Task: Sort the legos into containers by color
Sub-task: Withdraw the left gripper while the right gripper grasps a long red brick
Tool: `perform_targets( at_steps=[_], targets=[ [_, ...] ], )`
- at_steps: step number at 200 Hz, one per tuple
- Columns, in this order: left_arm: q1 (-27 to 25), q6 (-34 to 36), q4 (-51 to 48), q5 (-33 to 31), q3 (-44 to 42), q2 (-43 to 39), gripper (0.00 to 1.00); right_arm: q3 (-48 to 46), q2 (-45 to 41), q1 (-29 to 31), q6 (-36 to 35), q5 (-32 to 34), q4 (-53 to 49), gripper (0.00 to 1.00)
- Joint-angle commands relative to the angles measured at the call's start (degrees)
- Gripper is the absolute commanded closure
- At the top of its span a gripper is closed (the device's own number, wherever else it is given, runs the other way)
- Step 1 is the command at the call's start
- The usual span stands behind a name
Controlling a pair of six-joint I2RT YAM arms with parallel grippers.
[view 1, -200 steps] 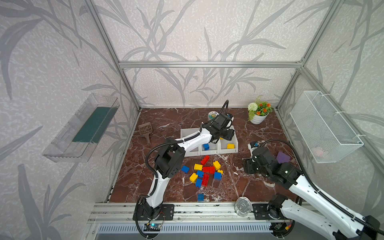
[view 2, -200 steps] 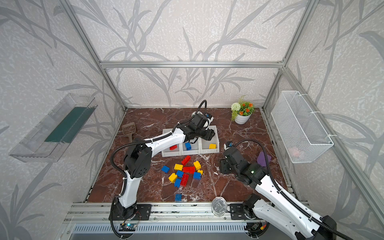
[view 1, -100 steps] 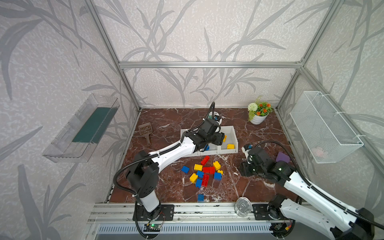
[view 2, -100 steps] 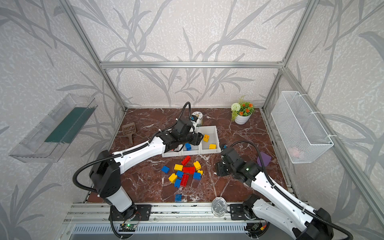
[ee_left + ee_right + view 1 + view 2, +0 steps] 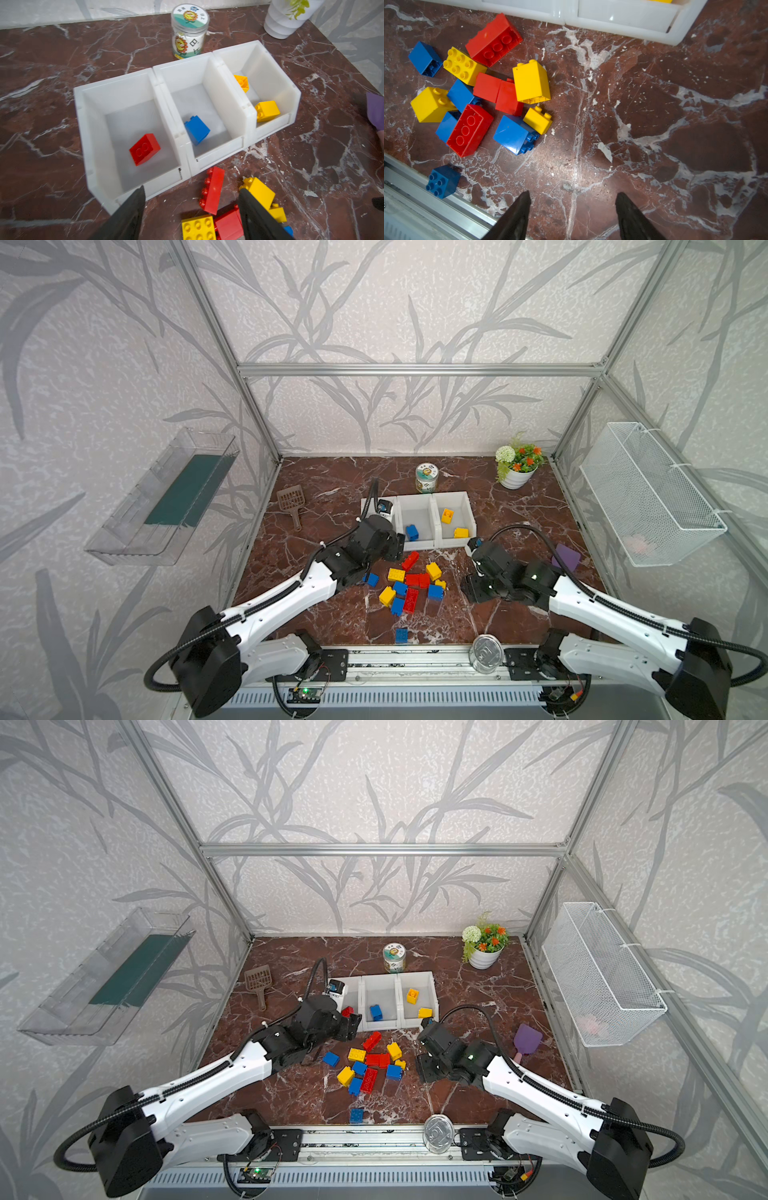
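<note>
left arm [image 5: 291, 597] reaches low toward the bins [image 5: 112, 80], pincer [image 5: 191, 189] spread, empty.

A sunflower-labelled jar [image 5: 189, 31] stands well beyond the left fingers [image 5: 128, 214], with a white flowerpot [image 5: 515, 477] farther right. A brown scoop [image 5: 292, 504] lies to their left. A purple scoop [image 5: 527, 1040] lies right of the right fingers [image 5: 515, 220], and a silver tin [image 5: 485, 652] sits in front of them.

Three joined white plastic bins [image 5: 225, 97] stand central on the marble table [image 5: 324, 614], a clear jar [image 5: 427, 479] just behind. Red, blue and yellow plastic bricks [image 5: 412, 580] lie between bins and front edge.
</note>
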Motion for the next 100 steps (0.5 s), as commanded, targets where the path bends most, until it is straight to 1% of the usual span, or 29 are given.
perform_targets(
  at_steps=[1, 24, 41, 59, 75, 100],
  targets=[
    [2.6, -2.1, 0.8, -0.6, -3.5, -4.0, 0.27, 4.7, 3.5, 2.3, 4.2, 4.6, -0.3, 0.34],
    [4.6, -2.2, 0.3, -0.1, -6.0, -7.1, 0.26, 9.5, 9.8, 3.4, 3.2, 5.2, -0.6, 0.34],
    [5.7, -2.4, -1.0, -1.5, -7.7, -9.5, 0.26, 14.4, 15.3, 4.4, 1.2, 5.1, 0.2, 0.34],
    [7.1, -4.4, -2.1, -3.0, -10.3, -12.6, 0.25, 20.1, 21.8, 5.0, 0.4, 5.4, 0.6, 0.34],
    [8.1, -5.6, -2.8, -2.7, -12.9, -15.5, 0.25, 25.4, 28.0, 5.5, 1.3, 6.3, 0.3, 0.34],
    [8.2, -5.1, -6.3, -2.5, -14.6, -20.0, 0.25, 32.5, 35.9, 7.2, 4.5, 11.6, -0.5, 0.32]
  ],
)
